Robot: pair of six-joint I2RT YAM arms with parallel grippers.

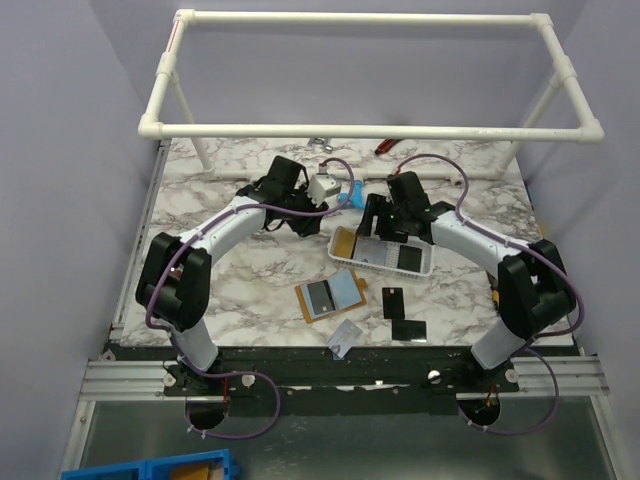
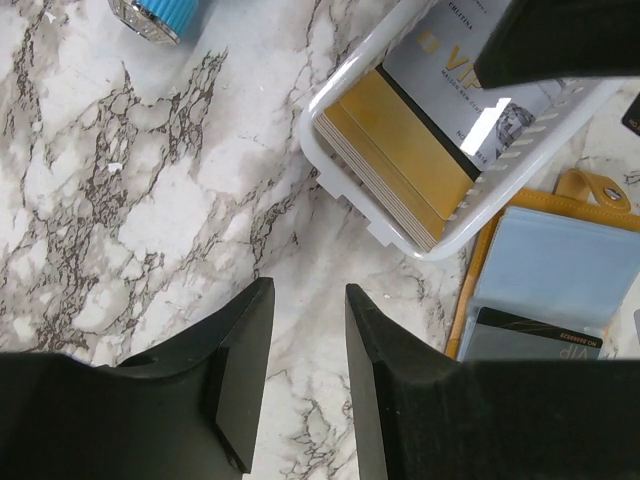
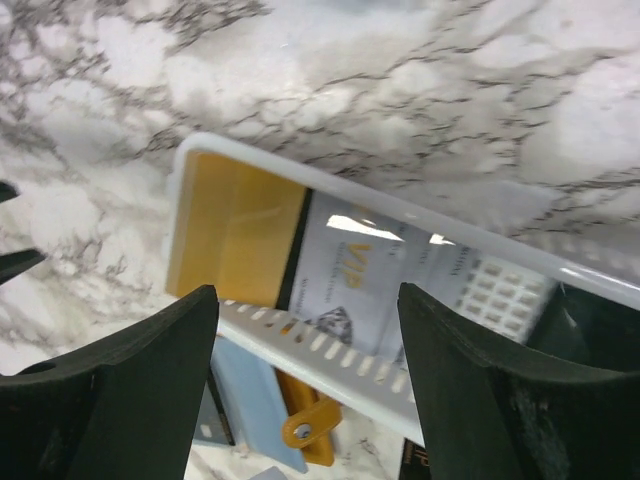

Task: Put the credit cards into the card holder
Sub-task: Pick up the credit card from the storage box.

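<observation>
Above the basket, the right gripper is hanging open, empty; the left gripper is gaping empty too. 1 card is apparently sitting in the card holder; 2 loose cards right of it and 1 in front of it, plus the basket's, are waiting.

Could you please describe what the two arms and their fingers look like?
The left arm and right arm each have white links between bulky black joints, with a lilac cable looping alongside. The left gripper and right gripper are black. Their fingers are matte black wedges tapering to blunt tips. No markings show.
</observation>
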